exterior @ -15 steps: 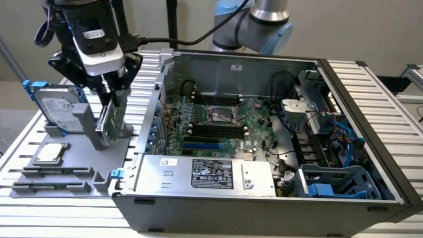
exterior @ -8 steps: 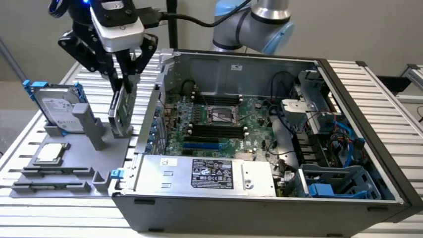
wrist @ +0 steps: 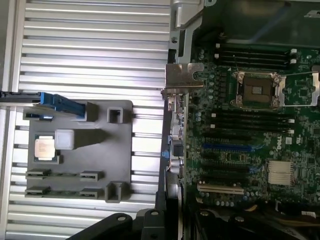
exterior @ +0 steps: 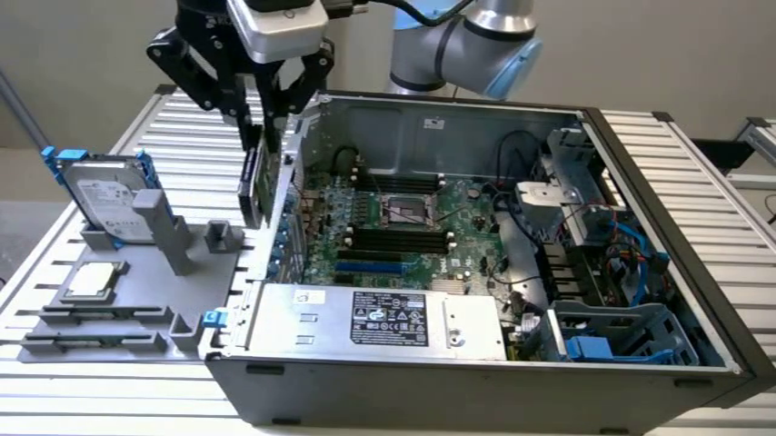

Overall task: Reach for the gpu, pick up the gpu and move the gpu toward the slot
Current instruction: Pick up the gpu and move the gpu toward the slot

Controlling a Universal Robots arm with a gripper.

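Jaws clamped on the gpu (exterior: 253,186), gripper (exterior: 260,123) holding it edge-on above the bench (exterior: 679,163), beside the computer case (exterior: 485,381) wall.

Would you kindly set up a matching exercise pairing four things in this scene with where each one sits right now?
Things:
1. gpu
2. hard drive
3. chip
4. power supply

Places:
A. flat on the grey holder
B. inside the case, near its front wall
C. hanging on edge from the fingers, above the case's side wall
D. upright in the holder, blue rails on its sides

Pairs: 1-C, 2-D, 3-A, 4-B
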